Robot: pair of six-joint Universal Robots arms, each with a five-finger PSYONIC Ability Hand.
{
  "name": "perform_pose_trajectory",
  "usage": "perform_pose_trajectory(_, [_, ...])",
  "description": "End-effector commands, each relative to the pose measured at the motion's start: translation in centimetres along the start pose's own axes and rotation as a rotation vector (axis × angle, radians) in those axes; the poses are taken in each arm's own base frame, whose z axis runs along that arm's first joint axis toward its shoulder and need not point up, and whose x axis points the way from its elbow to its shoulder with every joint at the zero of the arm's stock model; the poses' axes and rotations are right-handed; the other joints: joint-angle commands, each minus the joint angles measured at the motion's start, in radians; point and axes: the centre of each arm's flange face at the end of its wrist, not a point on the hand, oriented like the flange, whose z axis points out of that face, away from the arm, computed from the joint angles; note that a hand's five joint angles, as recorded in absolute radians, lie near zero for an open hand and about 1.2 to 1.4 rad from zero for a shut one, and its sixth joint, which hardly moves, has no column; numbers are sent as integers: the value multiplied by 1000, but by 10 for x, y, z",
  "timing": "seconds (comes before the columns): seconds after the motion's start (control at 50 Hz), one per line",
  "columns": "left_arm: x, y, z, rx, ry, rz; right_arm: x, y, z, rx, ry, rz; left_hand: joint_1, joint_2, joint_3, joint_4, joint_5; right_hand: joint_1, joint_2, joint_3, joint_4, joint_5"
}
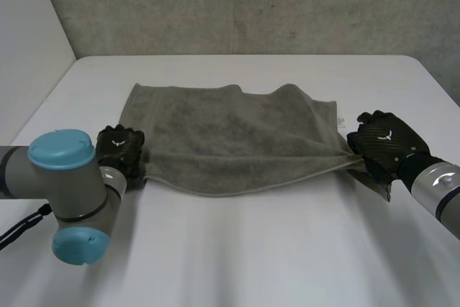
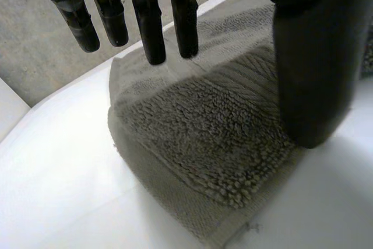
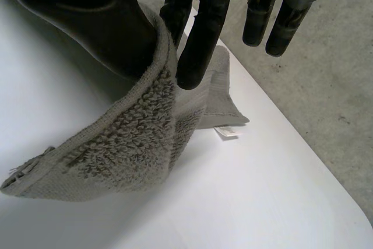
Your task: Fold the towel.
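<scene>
1. The towel (image 1: 230, 141) is grey-brown and lies spread across the middle of the white table (image 1: 237, 257), closer to the far edge than to the near edge.
2. Its surface is looped terry pile with a flat woven band along the hem. The far edge is wavy. The near edge bows toward the table's near edge.
3. A small white label (image 1: 337, 121) sits at the towel's right end.
4. The left hand (image 1: 121, 150) is at the towel's near left corner. In the left wrist view it is released: its fingers (image 2: 152, 21) hang straight above the cloth and grasp nothing. That corner lies flat on the table.
5. The right hand (image 1: 388, 145) is at the towel's near right corner and grasps it. In the right wrist view the cloth is pinched between the thumb and two fingers (image 3: 201, 39), and the other fingers are straight and clear of it.
6. The pinched corner is lifted off the table, and the cloth runs taut in creases toward the right hand.
</scene>
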Motion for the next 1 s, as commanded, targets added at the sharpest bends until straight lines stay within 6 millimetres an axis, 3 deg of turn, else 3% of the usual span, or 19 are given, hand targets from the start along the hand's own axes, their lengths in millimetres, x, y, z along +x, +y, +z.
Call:
perform_pose_trajectory(0.02, [0, -5, -1, 14, 8, -15, 1, 1, 1, -3, 5, 0, 354, 342, -45, -56, 351, 67, 66, -33, -53, 60])
perform_pose_trajectory(0.08, [-1, -5, -2, 15, 6, -15, 2, 0, 1, -3, 7, -1, 463, 451, -45, -56, 460, 67, 66, -33, -53, 60])
perform_pose_trajectory(0.18, [-5, -14, -7, 36, -2, -22, 1, 1, 1, -6, 6, 1, 460, 449, -45, -56, 458, 67, 66, -33, -53, 60])
perform_pose_trajectory(0.32, [2, -12, -14, 28, 20, -32, 1, 0, 1, -5, 5, 0, 263, 252, -45, -56, 261, 67, 66, -33, -53, 60])
perform_pose_trajectory(0.4, [17, -11, -24, 25, 65, -30, 1, 0, 0, -5, 7, 0, -23, -35, -45, -56, -26, 67, 66, -33, -53, 60])
perform_pose_trajectory(0.62, [31, -8, -35, 21, 109, -16, 1, 1, 1, -6, 6, -1, -104, -115, -45, -56, -106, 67, 66, -33, -53, 60])
perform_pose_trajectory(0.76, [33, -15, -31, 44, 106, -20, 1, 1, 1, -6, 6, -1, -115, -127, -45, -56, -118, 67, 66, -33, -53, 60])
perform_pose_trajectory(0.9, [33, -14, -22, 53, 90, -17, 2, 0, 1, -5, 7, -1, -71, -83, -45, -56, -74, 67, 66, -33, -53, 60])
perform_pose_trajectory(0.96, [32, -11, -15, 46, 81, -17, 2, 0, 1, -5, 7, -1, 99, 88, -45, -56, 96, 67, 66, -33, -53, 60])
perform_pose_trajectory(1.0, [27, -10, -9, 43, 66, -21, 2, 0, 1, -5, 7, -1, 385, 374, -45, -56, 383, 67, 66, -33, -53, 60])
